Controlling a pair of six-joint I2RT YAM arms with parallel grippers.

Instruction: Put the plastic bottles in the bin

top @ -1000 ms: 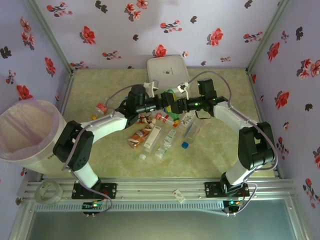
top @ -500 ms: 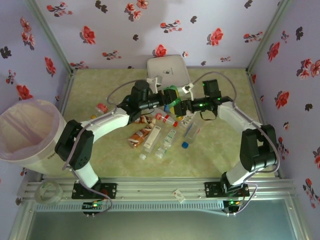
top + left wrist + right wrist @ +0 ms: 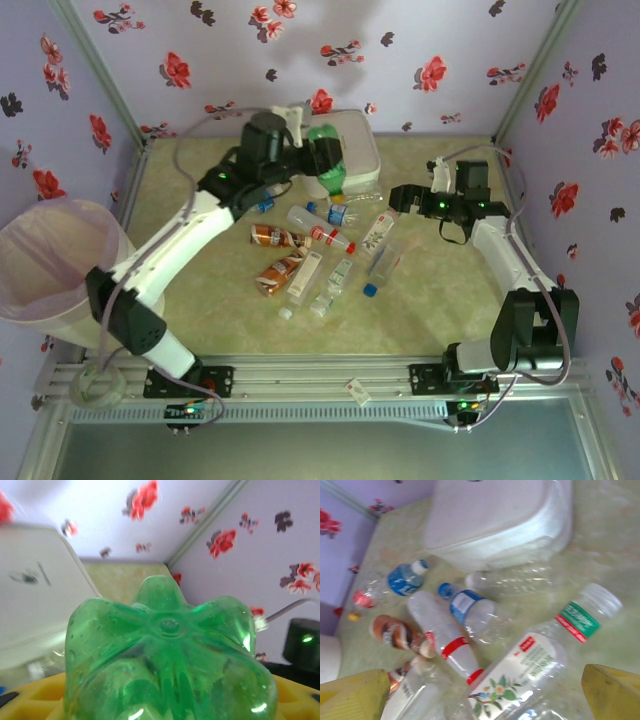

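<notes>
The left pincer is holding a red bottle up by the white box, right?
No, it is a green bottle, not a red one. The left wrist view shows its green bottom right up close. The left pincer does hold it up by the white box.

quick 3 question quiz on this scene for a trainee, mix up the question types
1. True or false: the right end effector is open and empty.
2. What colour is the bottle held by the left end effector?
3. Where does the bin sit? A) robot's left, B) robot's right, C) centre.
Key: 1 true; 2 green; 3 A.
</notes>
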